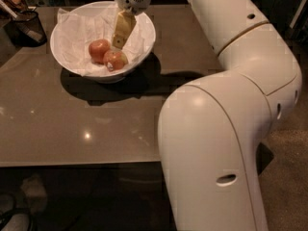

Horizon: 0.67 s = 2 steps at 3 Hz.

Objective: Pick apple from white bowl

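White paper (pixel 77 35) lines the white bowl (pixel 144 49), which sits at the far left of the brownish table (pixel 72 124). Two fruits lie touching inside it: the apple (pixel 115 60) with the pale sticker is nearer me, and the evenly red apple (pixel 98 49) is just behind it to the left. My gripper (pixel 118 44) hangs tilted inside the bowl, its tip just above the stickered apple — possibly touching its top, though the dim view leaves me unsure. Whether it is wide or narrow I cannot tell. A dark mesh cup (pixel 26 28) stands left of the bowl, and the white arm (pixel 226 129) fills the right foreground.
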{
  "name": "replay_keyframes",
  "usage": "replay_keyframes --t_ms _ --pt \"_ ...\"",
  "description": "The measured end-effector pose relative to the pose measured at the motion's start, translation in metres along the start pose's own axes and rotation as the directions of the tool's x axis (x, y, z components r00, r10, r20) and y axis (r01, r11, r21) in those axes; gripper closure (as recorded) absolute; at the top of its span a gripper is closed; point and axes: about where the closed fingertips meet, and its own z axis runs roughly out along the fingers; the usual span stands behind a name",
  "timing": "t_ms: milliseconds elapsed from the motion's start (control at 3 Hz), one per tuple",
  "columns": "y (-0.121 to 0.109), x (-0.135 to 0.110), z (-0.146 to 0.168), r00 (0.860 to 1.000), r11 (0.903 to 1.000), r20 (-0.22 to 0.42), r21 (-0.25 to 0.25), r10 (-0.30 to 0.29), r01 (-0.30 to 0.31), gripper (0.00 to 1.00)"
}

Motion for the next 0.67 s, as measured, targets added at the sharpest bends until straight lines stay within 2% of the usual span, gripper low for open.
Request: replay_keyframes --t_ms 667 --pt "-0.0001 0.0024 0.0196 0.999 0.9986 -0.018 -0.039 0.034 -0.035 0.32"
